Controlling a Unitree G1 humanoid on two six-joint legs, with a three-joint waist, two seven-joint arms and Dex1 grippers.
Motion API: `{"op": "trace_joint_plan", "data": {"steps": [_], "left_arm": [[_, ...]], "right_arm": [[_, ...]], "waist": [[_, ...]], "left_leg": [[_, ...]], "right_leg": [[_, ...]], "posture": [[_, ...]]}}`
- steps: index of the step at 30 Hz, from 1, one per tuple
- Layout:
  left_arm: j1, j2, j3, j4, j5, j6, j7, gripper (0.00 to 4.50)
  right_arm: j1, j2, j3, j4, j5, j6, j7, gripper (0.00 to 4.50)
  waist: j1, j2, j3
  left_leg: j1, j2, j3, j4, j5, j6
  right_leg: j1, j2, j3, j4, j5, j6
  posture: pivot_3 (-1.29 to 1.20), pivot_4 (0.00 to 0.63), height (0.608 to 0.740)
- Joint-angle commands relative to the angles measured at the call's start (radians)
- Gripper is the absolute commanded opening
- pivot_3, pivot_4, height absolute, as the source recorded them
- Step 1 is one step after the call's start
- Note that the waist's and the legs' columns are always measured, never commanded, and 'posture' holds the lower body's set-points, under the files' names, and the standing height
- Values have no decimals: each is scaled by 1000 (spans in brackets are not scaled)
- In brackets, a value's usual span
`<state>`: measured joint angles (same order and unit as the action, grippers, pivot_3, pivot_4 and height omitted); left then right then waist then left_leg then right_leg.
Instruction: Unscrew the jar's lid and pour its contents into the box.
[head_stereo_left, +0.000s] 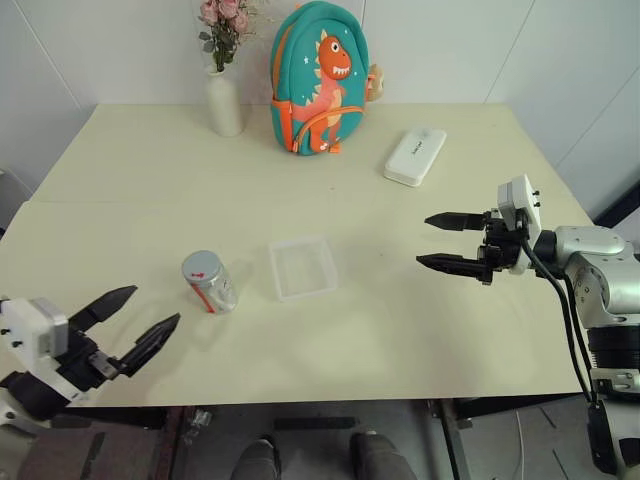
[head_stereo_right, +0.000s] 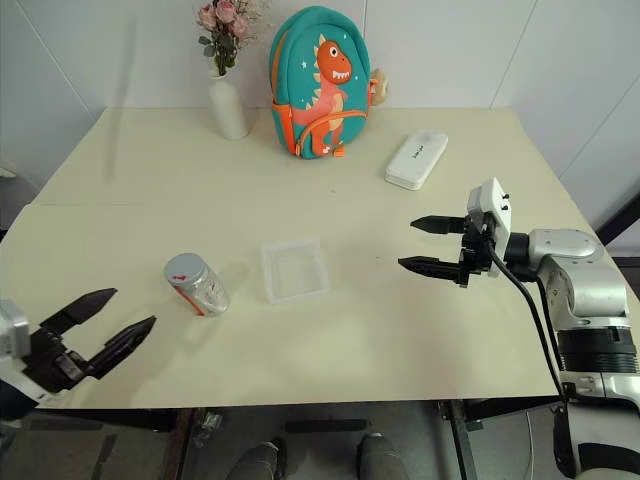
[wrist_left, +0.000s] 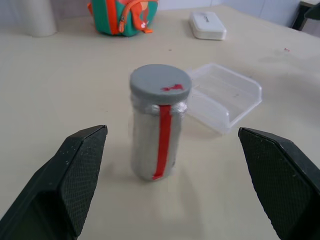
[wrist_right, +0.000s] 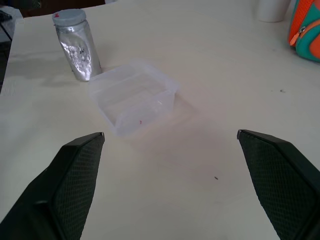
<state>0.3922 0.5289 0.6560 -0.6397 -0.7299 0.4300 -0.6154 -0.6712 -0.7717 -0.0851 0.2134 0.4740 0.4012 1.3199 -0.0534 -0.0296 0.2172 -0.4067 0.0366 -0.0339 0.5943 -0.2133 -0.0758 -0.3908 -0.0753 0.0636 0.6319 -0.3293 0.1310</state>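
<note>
The jar (head_stereo_left: 211, 284) stands upright on the table, left of the box, with a red strip down its clear side. Its grey lid (wrist_left: 160, 84) sits on top, bearing a small red mark. The contents are hidden by glare on the jar's wall. The box (head_stereo_left: 303, 267), a shallow clear tray, lies at the table's middle and looks empty. My left gripper (head_stereo_left: 137, 323) hovers open near the front edge, short of the jar. My right gripper (head_stereo_left: 447, 241) is open above the table, well right of the box.
At the back of the table (head_stereo_left: 400, 340) stand a white vase (head_stereo_left: 224, 100) with pink flowers and a teal dinosaur backpack (head_stereo_left: 318, 80). A white oblong case (head_stereo_left: 415, 155) lies at the back right. Bare table lies between the box and my right gripper.
</note>
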Motion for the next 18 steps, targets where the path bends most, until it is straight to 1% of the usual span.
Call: {"op": "trace_joint_plan", "data": {"steps": [1,5,9,11,13,15,18], "left_arm": [[21,-51,-41,-55,56,-43,64,4500],[-3,-82,-103,-41,180,-86,141,4500],[-35,-93,-139,-25,238,-111,179,4500],[-58,-95,-145,2,261,-131,190,4500],[-119,-116,-227,33,308,-137,220,4500],[-153,-129,-270,60,334,-149,230,4500],[-173,-129,-273,99,354,-172,227,4500]], "right_arm": [[-44,0,-3,-14,18,12,12,4484],[-64,-7,7,-3,33,40,60,4484],[-68,-20,9,4,35,48,103,4484],[-63,-17,11,-14,37,56,98,4484],[-67,-10,8,11,29,35,101,4484],[-63,-5,7,9,26,27,95,4484],[-58,3,8,-10,27,28,75,4484]], "waist": [[-1,0,0],[1,0,0],[4,0,0],[4,0,0],[8,0,0],[14,0,0],[14,0,0]], "left_leg": [[0,0,1,0,0,0],[0,0,0,2,0,0],[0,0,1,3,0,0],[0,0,1,3,0,0],[0,0,1,3,0,0],[0,0,1,3,0,0],[0,0,1,4,0,0]], "right_leg": [[0,0,1,0,0,0],[0,1,1,0,1,0],[1,1,1,0,1,-1],[1,1,1,0,1,-1],[1,1,1,0,1,0],[1,1,1,0,1,0],[1,1,1,0,3,2]], "posture": [[0,150,740],[0,150,740],[0,150,740],[0,150,740],[0,150,740],[0,150,740],[0,150,740]]}}
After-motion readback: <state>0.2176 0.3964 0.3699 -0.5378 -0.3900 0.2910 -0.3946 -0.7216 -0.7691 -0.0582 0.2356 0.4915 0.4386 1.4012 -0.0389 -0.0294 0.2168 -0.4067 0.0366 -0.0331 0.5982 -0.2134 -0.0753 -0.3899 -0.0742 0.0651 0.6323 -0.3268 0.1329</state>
